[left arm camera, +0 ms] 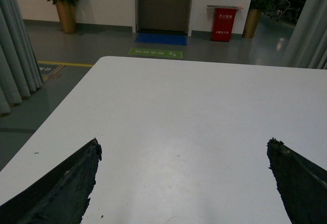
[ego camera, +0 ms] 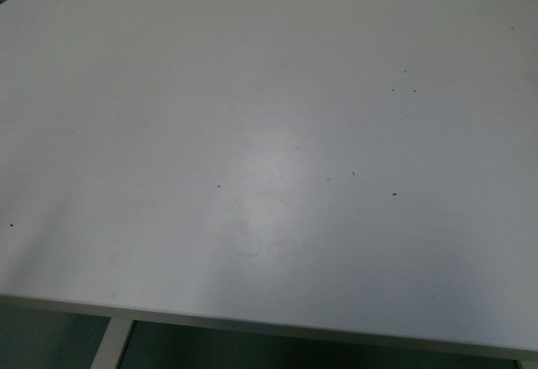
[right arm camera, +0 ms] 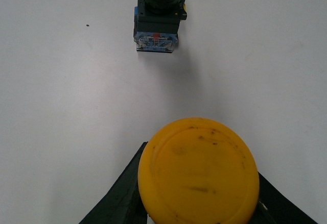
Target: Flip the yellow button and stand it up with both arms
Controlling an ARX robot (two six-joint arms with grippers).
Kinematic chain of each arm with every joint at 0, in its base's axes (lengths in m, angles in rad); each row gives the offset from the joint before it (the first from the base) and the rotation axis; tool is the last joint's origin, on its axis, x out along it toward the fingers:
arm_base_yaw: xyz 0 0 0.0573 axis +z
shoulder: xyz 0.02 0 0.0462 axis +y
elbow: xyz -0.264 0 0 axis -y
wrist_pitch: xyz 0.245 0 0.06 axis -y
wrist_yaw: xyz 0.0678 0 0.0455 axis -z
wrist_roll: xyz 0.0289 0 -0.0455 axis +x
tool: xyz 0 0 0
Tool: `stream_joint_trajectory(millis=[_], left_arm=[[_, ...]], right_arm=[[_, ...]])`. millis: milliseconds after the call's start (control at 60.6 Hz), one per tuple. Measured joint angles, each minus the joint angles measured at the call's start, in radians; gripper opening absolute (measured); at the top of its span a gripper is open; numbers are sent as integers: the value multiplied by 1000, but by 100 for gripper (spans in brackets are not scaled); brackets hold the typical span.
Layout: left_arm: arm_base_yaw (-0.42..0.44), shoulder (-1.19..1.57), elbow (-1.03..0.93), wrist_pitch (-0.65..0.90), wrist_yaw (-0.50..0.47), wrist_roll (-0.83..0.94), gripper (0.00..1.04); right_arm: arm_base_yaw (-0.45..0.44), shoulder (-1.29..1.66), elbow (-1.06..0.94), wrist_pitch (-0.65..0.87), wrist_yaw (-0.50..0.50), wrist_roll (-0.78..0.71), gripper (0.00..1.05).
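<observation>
In the right wrist view the yellow button [right arm camera: 198, 172] fills the lower middle, its round yellow-orange cap facing the camera. My right gripper [right arm camera: 196, 203] is shut on it, black fingers [right arm camera: 120, 193] showing at either side below the cap; the button's body is hidden behind the cap. In the left wrist view my left gripper [left arm camera: 184, 152] is open, its two black fingertips [left arm camera: 82, 168] far apart over bare white table [left arm camera: 179, 106], with nothing between them. The front view shows only the table [ego camera: 269, 134]; neither arm nor the button appears there.
A second push-button switch with a red cap and black and bluish body [right arm camera: 157, 22] lies on the table beyond the yellow one. Past the table's far edge are a floor, a door, potted plants [left arm camera: 64, 2] and a red bin [left arm camera: 224, 24]. Curtains [left arm camera: 15, 45] hang at the side.
</observation>
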Motion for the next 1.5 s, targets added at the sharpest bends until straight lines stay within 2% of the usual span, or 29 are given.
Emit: stream_joint_trajectory(millis=[1255,1288,1387,1502], left_arm=[[0,0,0,0,0,0,98],[0,0,0,0,0,0,98],[0,0,0,0,0,0,98],[0,0,0,0,0,0,98]], right_arm=[[12,6,-9,-14,17,-16,32],[13,6,-9,-15,16,-17,34],[13,6,-9,-16,19,-16,51],[13,6,-9,-22,18,-18,62]])
